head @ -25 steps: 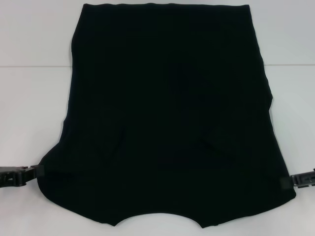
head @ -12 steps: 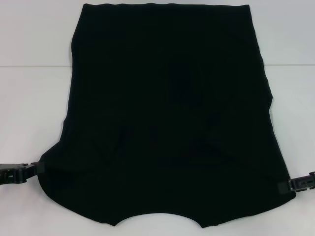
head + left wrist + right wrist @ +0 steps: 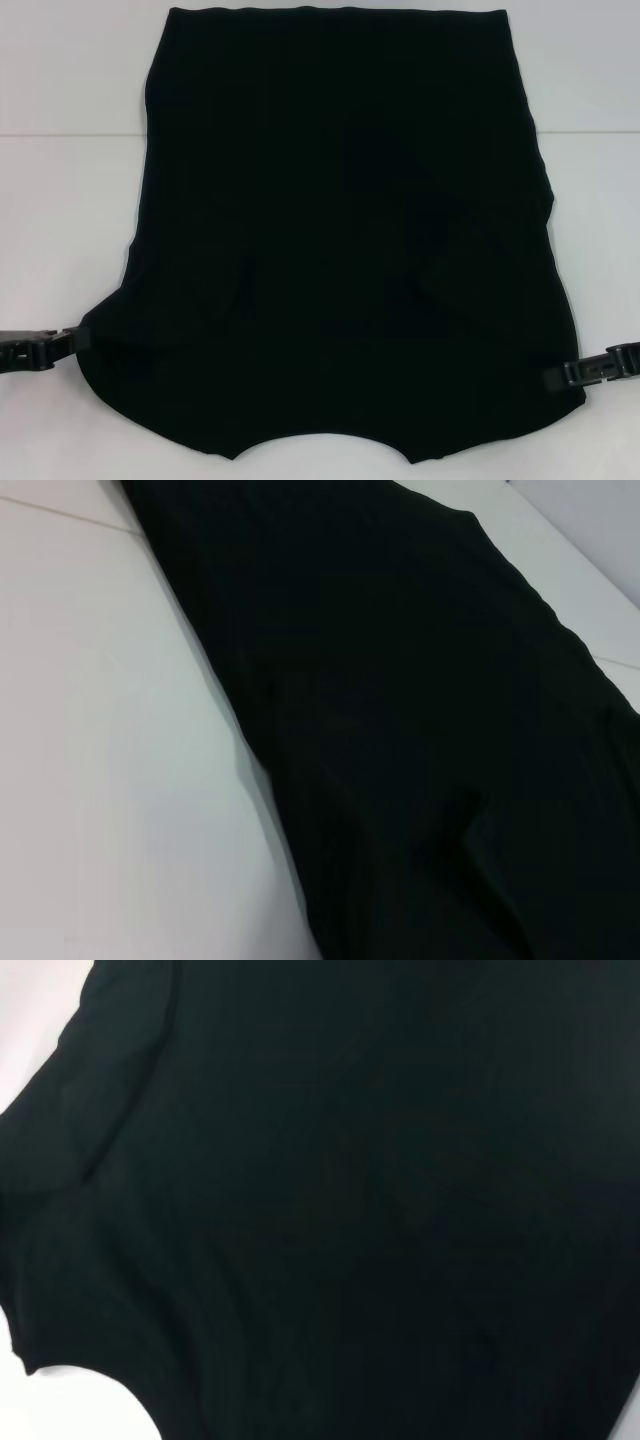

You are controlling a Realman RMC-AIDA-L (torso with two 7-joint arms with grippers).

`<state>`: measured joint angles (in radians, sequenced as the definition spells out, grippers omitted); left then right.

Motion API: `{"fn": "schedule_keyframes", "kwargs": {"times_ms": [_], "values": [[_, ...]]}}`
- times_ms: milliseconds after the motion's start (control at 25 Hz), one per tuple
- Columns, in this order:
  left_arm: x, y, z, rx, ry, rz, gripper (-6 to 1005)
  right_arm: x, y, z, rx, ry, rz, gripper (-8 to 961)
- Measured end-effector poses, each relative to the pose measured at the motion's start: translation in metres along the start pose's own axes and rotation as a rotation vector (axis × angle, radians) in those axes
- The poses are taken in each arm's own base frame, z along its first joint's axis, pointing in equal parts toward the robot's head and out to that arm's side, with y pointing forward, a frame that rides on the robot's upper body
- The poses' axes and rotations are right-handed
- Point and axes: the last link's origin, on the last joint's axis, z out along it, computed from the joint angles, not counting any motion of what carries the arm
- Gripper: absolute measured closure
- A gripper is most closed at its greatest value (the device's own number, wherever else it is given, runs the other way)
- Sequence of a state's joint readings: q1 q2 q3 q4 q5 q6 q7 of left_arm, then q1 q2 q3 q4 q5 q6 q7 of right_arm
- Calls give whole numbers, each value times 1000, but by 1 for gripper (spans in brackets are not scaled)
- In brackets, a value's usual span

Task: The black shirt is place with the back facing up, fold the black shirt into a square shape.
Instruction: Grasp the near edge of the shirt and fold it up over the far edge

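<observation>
The black shirt (image 3: 345,240) lies flat on the white bench (image 3: 60,230). The left gripper (image 3: 82,340) meets its near-left edge and the right gripper (image 3: 552,379) its near-right edge. Whether either is clamped, I cannot tell.

One black shirt (image 3: 340,240), two end effectors: left end effector (image 3: 78,341), right end effector (image 3: 556,378).

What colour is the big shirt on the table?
Plain black all over: the black shirt shows no print here. The head view shows it best.

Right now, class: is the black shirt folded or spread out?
Mostly spread: the black shirt lies flat, its sleeves apparently tucked in; no square yet.
</observation>
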<state>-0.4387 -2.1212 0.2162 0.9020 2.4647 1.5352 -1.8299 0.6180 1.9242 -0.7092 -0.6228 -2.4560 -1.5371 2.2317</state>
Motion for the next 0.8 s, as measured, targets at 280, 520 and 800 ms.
{"fn": "schedule_keyframes", "kwargs": {"times_ms": [280,520,800], "values": [[1,-2,0,10,3,1,974,-5,4,3,-8,2,-12,184],[2,-2,1,7,3,0,974,-7,3,4,21,20,-4,193],[4,-3,2,12,3,5,974,-8,3,7,53,45,-6,346]]}}
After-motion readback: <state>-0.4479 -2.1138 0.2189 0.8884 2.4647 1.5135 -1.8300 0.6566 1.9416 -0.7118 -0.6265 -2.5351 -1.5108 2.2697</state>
